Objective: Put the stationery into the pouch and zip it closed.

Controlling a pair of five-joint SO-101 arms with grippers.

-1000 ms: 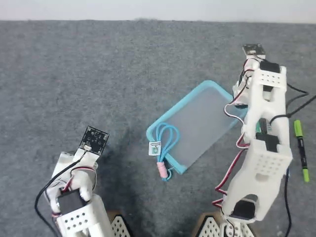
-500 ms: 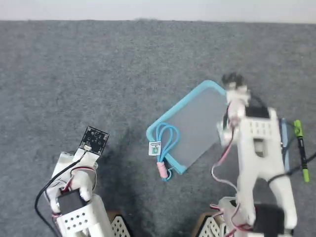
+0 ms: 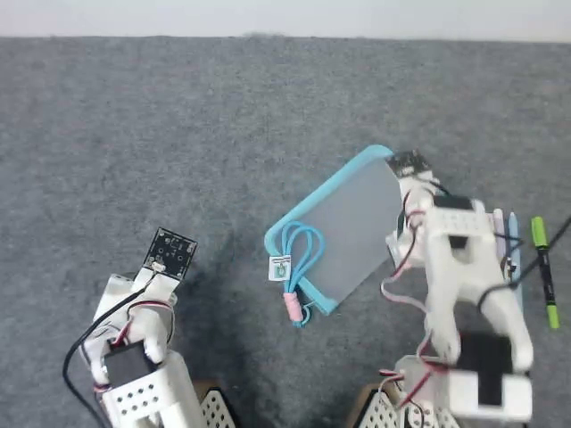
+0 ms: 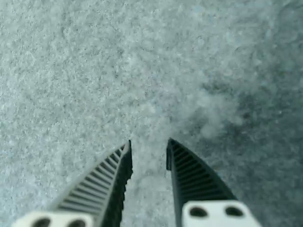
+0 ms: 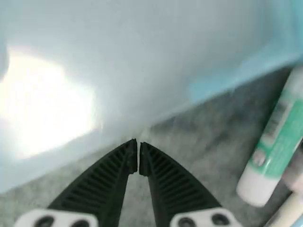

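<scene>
The pouch (image 3: pixel 352 223) is a flat, frosted see-through sleeve with a light blue border, lying at a slant on the grey table. A looped blue cord (image 3: pixel 302 254) with a pink tab (image 3: pixel 292 307) trails from its near corner. Just beside its other end lie a green-and-black highlighter (image 3: pixel 544 267), a pale blue pen (image 3: pixel 513 245) and a white-and-green tube (image 5: pixel 272 142), all outside the pouch.

One pouch (image 3: pixel 352 227); one green marker (image 3: pixel 544 267); one blue pen (image 3: pixel 513 239), probably.
</scene>
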